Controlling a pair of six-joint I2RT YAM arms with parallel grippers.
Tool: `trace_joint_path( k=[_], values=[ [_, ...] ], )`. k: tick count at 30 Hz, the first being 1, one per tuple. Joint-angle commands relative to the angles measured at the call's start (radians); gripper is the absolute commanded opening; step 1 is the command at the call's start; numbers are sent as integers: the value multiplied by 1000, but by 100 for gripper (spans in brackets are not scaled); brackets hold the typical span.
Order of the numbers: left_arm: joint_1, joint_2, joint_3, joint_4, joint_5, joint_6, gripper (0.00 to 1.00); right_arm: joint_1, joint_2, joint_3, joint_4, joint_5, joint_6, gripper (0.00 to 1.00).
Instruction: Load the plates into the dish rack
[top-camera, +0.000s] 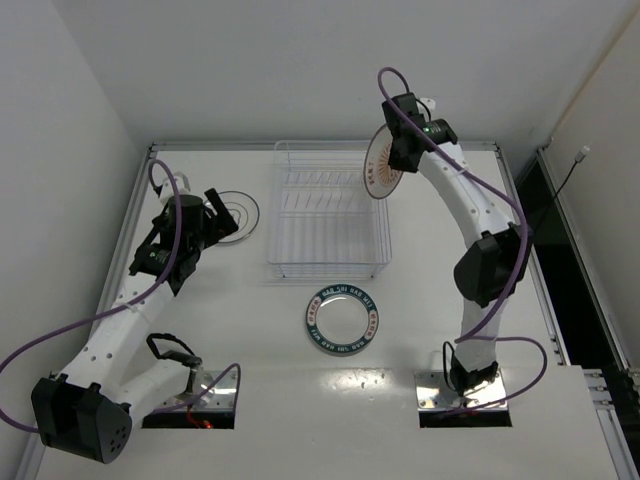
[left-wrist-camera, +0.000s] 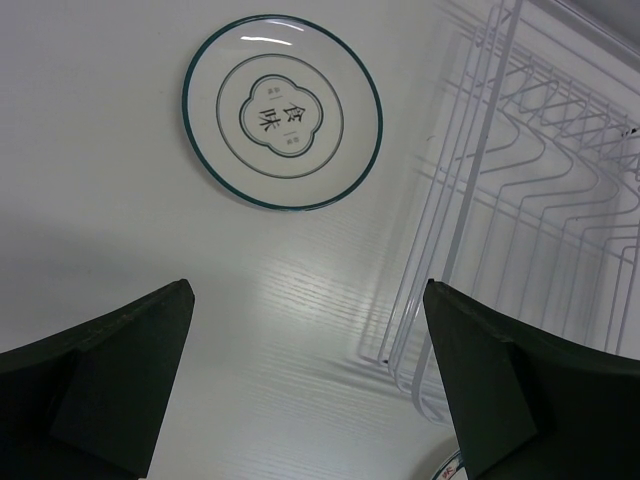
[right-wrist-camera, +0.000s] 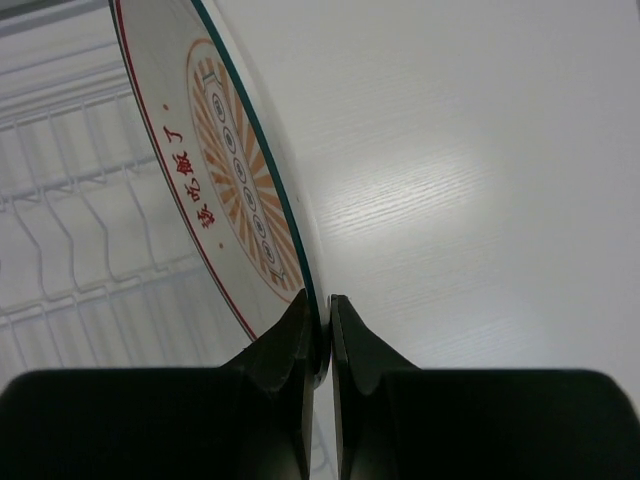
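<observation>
None of the three plates sits in the rack (top-camera: 330, 215) yet. The right hand (right-wrist-camera: 322, 310) is clamped on the rim of the orange-patterned plate (top-camera: 383, 165), holding it on edge over the rack's far right corner. The thin-rimmed plate (left-wrist-camera: 282, 112) lies flat just left of the rack, the left hand (left-wrist-camera: 305, 290) spread wide and empty near it. The teal-rimmed plate (top-camera: 343, 318) lies flat in front of the rack. The surface (top-camera: 250, 340) is white and faintly grained, enclosed by plain white walls (top-camera: 300, 60).
</observation>
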Motion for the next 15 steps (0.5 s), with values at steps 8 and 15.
trace_joint_path(
  k=[8,15],
  values=[
    [9,-23,-4,16,-19,-13,99,22,29,91,22,78,-44,0],
    [9,-23,-4,16,-28,-13,99,65,134,125,12,87,-87,0]
  ],
)
